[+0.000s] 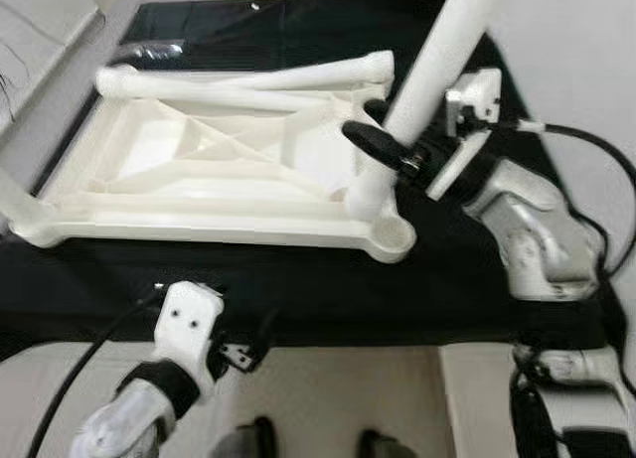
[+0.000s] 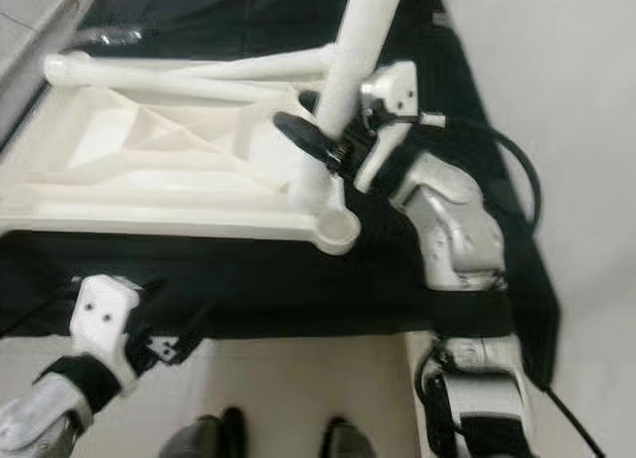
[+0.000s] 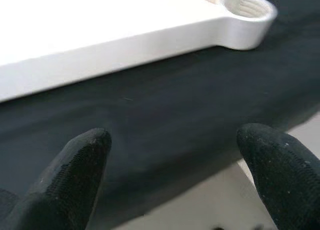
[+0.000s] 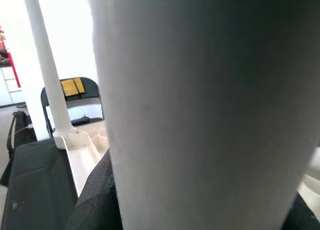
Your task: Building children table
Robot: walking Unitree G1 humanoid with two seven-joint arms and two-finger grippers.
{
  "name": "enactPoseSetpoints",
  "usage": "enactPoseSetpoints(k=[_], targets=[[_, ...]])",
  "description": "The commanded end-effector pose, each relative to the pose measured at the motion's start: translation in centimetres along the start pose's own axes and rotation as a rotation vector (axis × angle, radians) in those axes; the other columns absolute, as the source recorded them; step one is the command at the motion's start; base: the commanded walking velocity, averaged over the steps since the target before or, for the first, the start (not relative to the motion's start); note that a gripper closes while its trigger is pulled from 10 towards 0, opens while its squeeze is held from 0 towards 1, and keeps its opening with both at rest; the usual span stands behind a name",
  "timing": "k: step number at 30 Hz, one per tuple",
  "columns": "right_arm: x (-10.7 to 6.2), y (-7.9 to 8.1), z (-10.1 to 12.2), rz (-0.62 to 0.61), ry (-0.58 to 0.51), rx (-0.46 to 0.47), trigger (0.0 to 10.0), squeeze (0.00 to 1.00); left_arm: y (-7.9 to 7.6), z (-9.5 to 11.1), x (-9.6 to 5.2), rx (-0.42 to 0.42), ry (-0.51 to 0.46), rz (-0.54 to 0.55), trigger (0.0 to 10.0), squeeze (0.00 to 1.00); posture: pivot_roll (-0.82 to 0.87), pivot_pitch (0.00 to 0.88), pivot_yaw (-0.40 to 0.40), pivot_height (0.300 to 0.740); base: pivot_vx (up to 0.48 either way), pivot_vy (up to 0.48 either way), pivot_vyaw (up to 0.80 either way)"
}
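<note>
- On the black-draped worktop [image 1: 298, 279], white plastic table top [image 1: 219, 170] lies upside down, ribbed underside up, filling most of the left and middle of the cloth.
- Near right corner socket [image 1: 393, 234] is a round threaded ring; also seen in the left wrist view [image 3: 245, 8].
- White table leg [image 1: 427, 80] stands tilted, lower end on the table top's right edge just behind the near right socket, upper end leaning away to the right and out of frame.
- Right gripper [image 1: 383, 130] is clamped around that tilted table leg low down, black fingers [image 1: 373, 140] on either side of it, arm coming in from the right.
- Right wrist view: the held leg [image 4: 200, 105] up close, plus another leg [image 4: 47, 70] upright at a far corner and a dark folding chair [image 4: 75, 98] behind.
- Two more legs [image 1: 248, 80] lie loose across the far edge of the table top, spreading apart toward the far right corner.
- Left gripper [image 3: 170, 175] hovers at the near edge of the worktop, fingers spread apart, holding nothing, pointing at the table top's front rail.
- Floor [image 1: 328, 398] is pale; robot's feet [image 1: 383, 446] at bottom.
</note>
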State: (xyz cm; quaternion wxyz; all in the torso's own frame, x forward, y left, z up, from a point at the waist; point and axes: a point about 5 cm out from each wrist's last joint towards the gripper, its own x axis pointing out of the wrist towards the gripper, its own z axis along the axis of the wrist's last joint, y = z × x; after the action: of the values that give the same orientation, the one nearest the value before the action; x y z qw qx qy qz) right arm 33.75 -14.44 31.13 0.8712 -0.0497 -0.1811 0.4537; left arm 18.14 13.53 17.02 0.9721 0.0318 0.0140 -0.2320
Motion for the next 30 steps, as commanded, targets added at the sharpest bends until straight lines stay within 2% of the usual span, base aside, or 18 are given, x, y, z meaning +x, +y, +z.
enactPoseSetpoints(k=[1,3,4,7,17,19,25,30], targets=[[0.4,0.1,0.1,0.049,0.0,-0.014,10.0,0.0,-0.2,-0.1,-0.9,0.041,0.026,0.008,10.0,0.0,0.04,0.316,0.036,0.74,0.0,0.0,0.0],[0.5,0.1,0.1,0.064,0.001,-0.014,10.0,0.0,-0.3,-0.1,-1.1,0.049,0.03,0.009,10.0,0.0,0.04,0.316,0.036,0.74,0.0,0.0,0.0],[0.6,0.6,0.1,0.154,0.008,-0.014,10.0,0.0,-0.9,-0.3,-1.8,0.048,0.039,-0.002,10.0,0.0,0.04,0.32,0.033,0.74,0.0,0.0,0.0],[0.6,0.8,-0.2,0.223,0.017,0.005,10.0,0.0,-1.3,-0.4,-2.1,0.03,0.016,-0.014,10.0,0.0,0.05,0.324,0.031,0.74,0.0,0.0,0.0],[1.7,0.8,-0.8,0.318,0.015,0.026,10.0,0.0,-1.2,-0.2,-2.0,0.046,-0.024,-0.007,10.0,0.0,0.06,0.332,0.025,0.74,0.0,0.0,0.0],[1.7,0.8,-0.8,0.318,0.015,0.026,10.0,0.0,-1.2,-0.2,-2.0,0.046,-0.024,-0.007,10.0,0.0,0.06,0.332,0.025,0.74,0.0,0.0,0.0],[1.2,1.6,-0.9,0.441,0.011,0.044,10.0,0.0,-1.3,-0.1,-2.0,0.052,-0.043,-0.014,10.0,0.0,0.08,0.34,0.023,0.74,0.0,0.0,0.0],[0.6,1.7,-1.2,0.513,0.031,0.057,10.0,0.0,-1.5,0.0,-2.1,0.044,-0.059,-0.032,10.0,0.0,0.08,0.343,0.024,0.74,0.0,0.0,0.0]])
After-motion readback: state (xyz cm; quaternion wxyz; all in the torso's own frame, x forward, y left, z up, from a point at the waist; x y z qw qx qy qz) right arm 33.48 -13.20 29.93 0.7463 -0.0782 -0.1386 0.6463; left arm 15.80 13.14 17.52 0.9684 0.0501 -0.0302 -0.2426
